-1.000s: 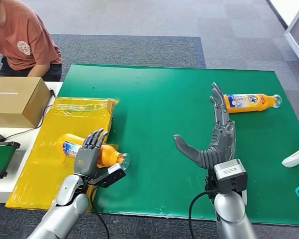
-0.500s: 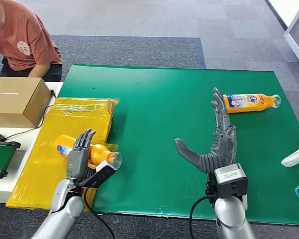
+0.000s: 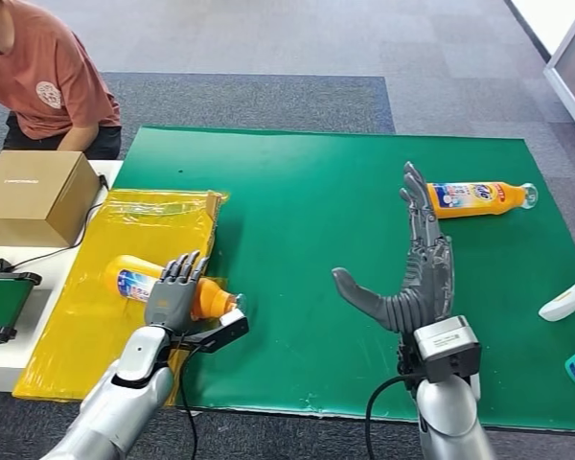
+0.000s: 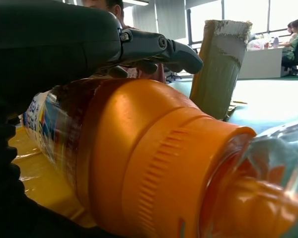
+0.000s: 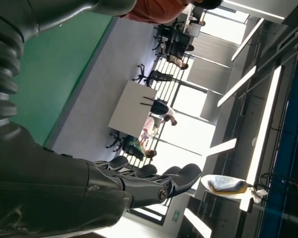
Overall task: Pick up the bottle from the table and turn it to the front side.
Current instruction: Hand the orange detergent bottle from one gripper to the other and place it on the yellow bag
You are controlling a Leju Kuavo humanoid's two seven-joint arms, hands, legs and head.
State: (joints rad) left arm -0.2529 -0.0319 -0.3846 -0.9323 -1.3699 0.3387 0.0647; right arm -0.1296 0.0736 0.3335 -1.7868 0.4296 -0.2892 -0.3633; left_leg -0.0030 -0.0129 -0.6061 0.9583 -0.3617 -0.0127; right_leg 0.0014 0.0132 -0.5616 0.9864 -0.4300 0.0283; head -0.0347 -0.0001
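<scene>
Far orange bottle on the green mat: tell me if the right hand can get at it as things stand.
Probably yes: the right hand is open and holds nothing, and bare green mat lies between its fingertips and the far orange bottle.

Box [image 3: 34,195] left of sheet [image 3: 89,335], on table [image 3: 3,359]

Left hand [image 3: 173,297] palm-down, fingers [image 4: 155,47] laid over an orange bottle [image 3: 162,289], thumb beneath it. Right hand [image 3: 415,264] flat, empty, fingers extended forward, thumb splayed toward the left hand. Both forearms enter from below.
</scene>
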